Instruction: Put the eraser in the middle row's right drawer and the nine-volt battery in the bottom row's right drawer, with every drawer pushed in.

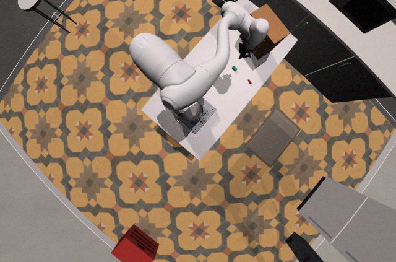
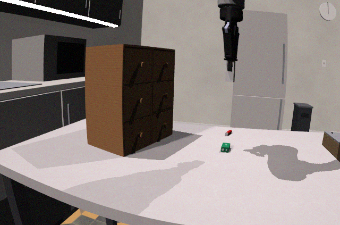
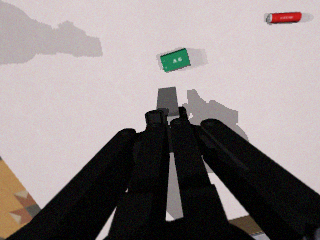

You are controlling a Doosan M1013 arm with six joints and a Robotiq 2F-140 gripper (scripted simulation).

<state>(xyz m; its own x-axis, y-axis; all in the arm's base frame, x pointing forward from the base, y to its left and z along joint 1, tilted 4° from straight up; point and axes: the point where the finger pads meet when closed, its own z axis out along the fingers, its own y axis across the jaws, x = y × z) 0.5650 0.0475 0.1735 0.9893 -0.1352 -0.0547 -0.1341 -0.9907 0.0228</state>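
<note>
The brown chest [image 1: 273, 23] [image 2: 104, 96] stands upright. All its drawers look pushed in, including the middle-row right drawer [image 2: 168, 101] and the bottom-row right drawer [image 2: 168, 128]. The green nine-volt battery [image 1: 234, 68] [image 2: 224, 147] [image 3: 175, 60] lies on the table in front of the chest. No eraser can be made out; the drawers' insides are hidden. My gripper [image 1: 244, 55] [image 2: 231, 64] [image 3: 168, 101] is shut and hangs high above the table, by the chest's front. A thin grey plate [image 3: 167, 100] sticks out past its fingertips.
A red cylinder [image 1: 249, 82] [image 2: 228, 132] [image 3: 285, 18] lies beyond the battery in the exterior view. The arm's grey base plate [image 1: 209, 110] is at the other end of the white table [image 1: 204, 148]. Kitchen cabinets [image 1: 326, 73] stand behind the chest.
</note>
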